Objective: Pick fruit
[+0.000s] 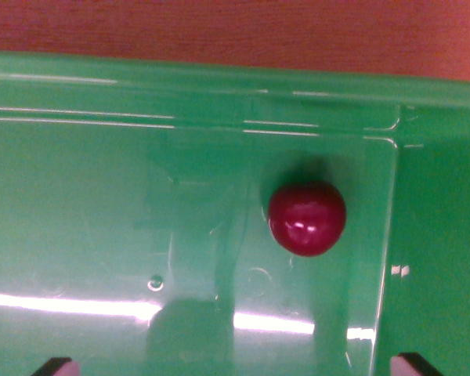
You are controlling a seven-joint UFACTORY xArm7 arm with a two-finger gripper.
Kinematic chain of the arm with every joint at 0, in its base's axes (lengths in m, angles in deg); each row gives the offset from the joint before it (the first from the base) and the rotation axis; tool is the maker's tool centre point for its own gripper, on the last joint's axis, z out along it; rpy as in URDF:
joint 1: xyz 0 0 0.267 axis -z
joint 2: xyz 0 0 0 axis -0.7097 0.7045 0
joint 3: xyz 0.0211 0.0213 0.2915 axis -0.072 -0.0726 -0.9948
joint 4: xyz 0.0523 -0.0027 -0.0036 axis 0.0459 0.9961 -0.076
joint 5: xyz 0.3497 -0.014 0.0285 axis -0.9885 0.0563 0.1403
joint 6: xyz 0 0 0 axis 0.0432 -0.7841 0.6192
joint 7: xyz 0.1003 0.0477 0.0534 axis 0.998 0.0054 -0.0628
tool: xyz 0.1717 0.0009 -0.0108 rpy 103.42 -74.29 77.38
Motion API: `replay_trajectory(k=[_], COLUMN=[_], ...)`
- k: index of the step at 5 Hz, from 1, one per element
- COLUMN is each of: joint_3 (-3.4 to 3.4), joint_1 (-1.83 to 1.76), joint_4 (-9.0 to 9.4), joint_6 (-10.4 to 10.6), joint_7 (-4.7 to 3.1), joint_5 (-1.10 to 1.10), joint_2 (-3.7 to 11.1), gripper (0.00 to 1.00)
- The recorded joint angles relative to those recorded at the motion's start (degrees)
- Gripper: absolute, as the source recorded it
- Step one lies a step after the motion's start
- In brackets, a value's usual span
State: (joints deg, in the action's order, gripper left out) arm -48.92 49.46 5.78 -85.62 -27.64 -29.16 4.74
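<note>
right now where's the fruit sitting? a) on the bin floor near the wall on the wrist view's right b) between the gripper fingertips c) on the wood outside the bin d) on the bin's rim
a: the red fruit lies on the floor of the green bin, close to the wall on the wrist view's right, well above the gripper fingertips at the bottom edge.

No readable text, labels, brands, numbers or signs anywhere. The green bin [102,204] ahead of the claw has only faint moulded circles on its floor, no characters legible. Nothing printed on the fruit [306,218] either.
</note>
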Motion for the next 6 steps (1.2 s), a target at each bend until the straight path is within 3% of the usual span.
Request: replay_trajectory(k=[1, 2, 3, 4, 5, 6], joint_3=[0.26, 0.26, 0.52, 0.52, 0.78, 0.78], joint_1=[0.21, 0.21, 0.42, 0.42, 0.63, 0.63], joint_4=[1.11, 1.11, 2.25, 2.25, 3.38, 3.38], joint_6=[2.6, 2.6, 5.2, 5.2, 7.8, 7.8], joint_7=[-0.18, -0.18, -0.36, -0.36, -0.55, -0.55], joint_5=[0.56, 0.56, 1.13, 1.13, 1.70, 1.70], joint_2=[1.17, 1.17, 2.37, 2.37, 3.55, 3.55], gripper=[0.00, 0.00, 0.00, 0.00, 0.00, 0.00])
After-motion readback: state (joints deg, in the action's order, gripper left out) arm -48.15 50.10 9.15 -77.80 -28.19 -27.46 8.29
